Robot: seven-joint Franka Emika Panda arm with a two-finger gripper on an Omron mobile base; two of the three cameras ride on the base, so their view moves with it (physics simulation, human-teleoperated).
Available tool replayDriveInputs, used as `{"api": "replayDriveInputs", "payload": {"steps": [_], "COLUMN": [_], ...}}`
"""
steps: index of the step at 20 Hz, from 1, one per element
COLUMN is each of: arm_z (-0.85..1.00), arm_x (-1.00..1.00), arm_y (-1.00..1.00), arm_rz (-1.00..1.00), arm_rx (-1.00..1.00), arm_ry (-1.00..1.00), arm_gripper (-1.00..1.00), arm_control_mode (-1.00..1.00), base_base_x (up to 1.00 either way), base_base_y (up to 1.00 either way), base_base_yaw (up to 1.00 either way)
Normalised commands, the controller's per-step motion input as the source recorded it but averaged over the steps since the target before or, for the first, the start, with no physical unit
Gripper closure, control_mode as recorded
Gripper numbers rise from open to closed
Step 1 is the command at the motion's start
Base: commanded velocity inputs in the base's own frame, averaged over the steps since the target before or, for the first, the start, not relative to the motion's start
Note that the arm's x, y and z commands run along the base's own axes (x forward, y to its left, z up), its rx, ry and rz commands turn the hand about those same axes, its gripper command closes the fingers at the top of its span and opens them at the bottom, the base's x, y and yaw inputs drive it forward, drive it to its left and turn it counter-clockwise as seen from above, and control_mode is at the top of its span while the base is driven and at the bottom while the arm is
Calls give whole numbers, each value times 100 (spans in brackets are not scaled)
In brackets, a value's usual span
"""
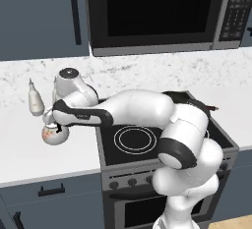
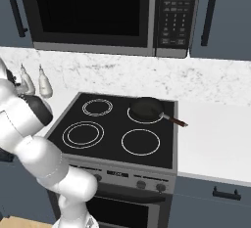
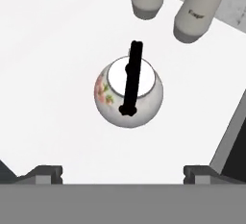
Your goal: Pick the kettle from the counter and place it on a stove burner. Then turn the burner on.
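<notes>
In the left base view, one slim white bottle (image 1: 35,100) stands on the counter (image 1: 29,159), up and to the left of the hand. Just under the hand sits the kettle (image 1: 54,133), round and pale with a reddish flower print, on the counter and near the left edge of the cooktop (image 1: 128,157). The hand view looks straight down on it: the kettle (image 3: 129,92) lies ahead of the gripper (image 3: 124,172), centred between the two dark fingertips (image 3: 45,174), which stand wide apart and touch nothing. The gripper is released and holds nothing. The kettle's black arched handle (image 3: 131,78) runs roughly along the line of sight, away from the tips. Beyond the kettle stand the two bottles (image 3: 198,11), close together.

To the right of the gripper lies the black glass cooktop, and on it the stove burner (image 1: 135,140), the largest ring, is bare. In the right base view a black frying pan (image 2: 147,109) sits on a rear burner, far right of the arm, its handle pointing right.
</notes>
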Motion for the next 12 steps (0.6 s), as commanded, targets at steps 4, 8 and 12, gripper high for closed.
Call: {"api": "replayDriveInputs", "payload": {"steps": [4, 8, 12], "arm_z": [-35, -34, -24], "arm_x": [12, 23, 41], "arm_y": [22, 14, 9], "arm_rz": [0, 0, 0], "arm_rx": [-6, -3, -1], "arm_ry": [0, 0, 0], "arm_gripper": [-100, -100, -100], "arm_control_mode": [-100, -100, -100], "base_base_x": [0, 0, 0], "base_base_y": [0, 0, 0], "base_base_yaw": [0, 0, 0]}}
